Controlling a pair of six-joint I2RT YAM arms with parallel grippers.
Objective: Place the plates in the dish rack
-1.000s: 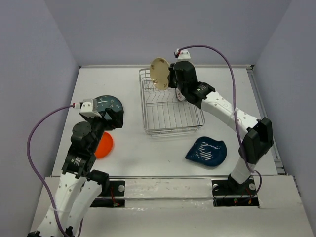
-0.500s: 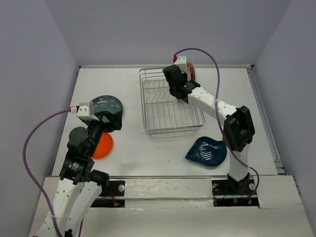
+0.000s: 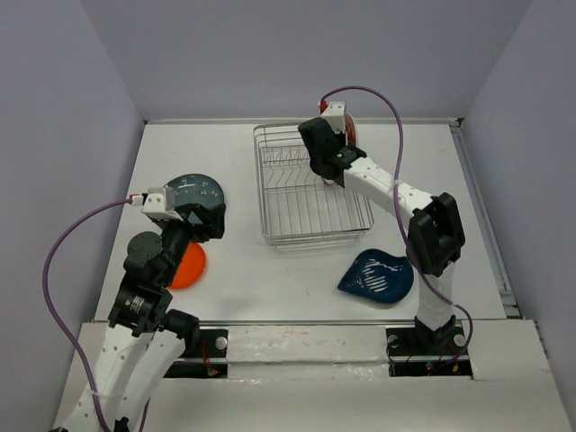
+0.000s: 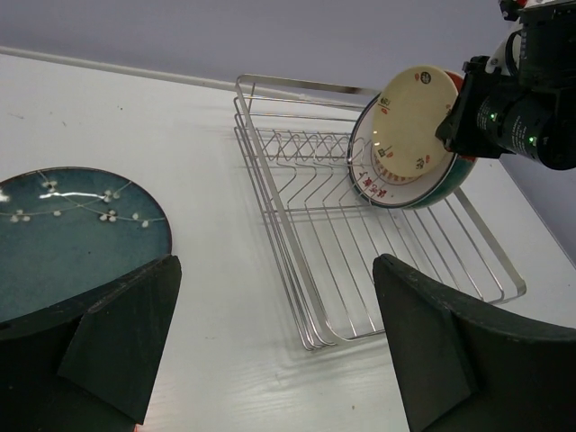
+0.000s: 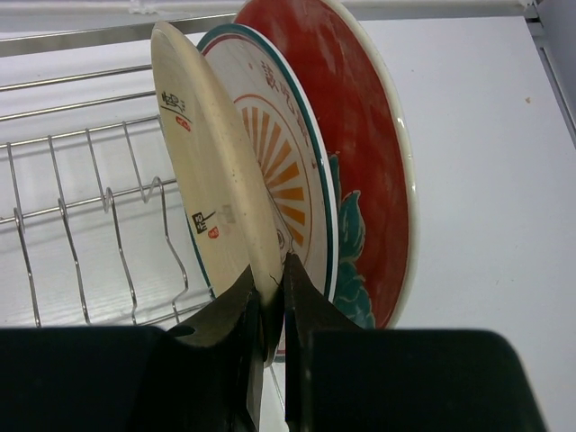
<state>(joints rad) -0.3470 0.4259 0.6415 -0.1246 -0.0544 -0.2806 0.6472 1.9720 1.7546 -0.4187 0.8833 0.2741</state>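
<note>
Where the right arm [image 3: 396, 193] reaches over the dish rack [image 3: 310, 193], its right jaws are clenched on the lower rim of the beige plate [image 5: 216, 171], a smooth, matte round dish with small red and black markings on its face. It stands on edge at the rack's far right end, tilted. Just behind it is the white plate [image 5: 288, 180], glossy, with orange sunburst rays and a thin teal rim line. Behind that is the larger red plate [image 5: 360, 171], with a teal leaf pattern and a pale rim. All three lean the same way, nearly face to face. Whether the beige plate's bottom edge sits in a slot is hidden by the jaws.

The rack is a rectangular basket of thin, shiny silver wire with a row of pointed dividers along its floor, and the rest of it holds no dishes. From above, the arm covers the stacked plates except for a sliver of red.

Elsewhere on the white surface [image 3: 243, 270] the dark teal plate [image 4: 72, 234], glazed with pale speckles, lies flat at the left. The left jaws are spread wide and grasp nothing. A plain orange plate [image 3: 191, 263] is half hidden under the left arm [image 3: 148, 279]. A dark blue plate [image 3: 378, 276] with a wavy edge and white stripes lies flat near the rack's front right corner.
</note>
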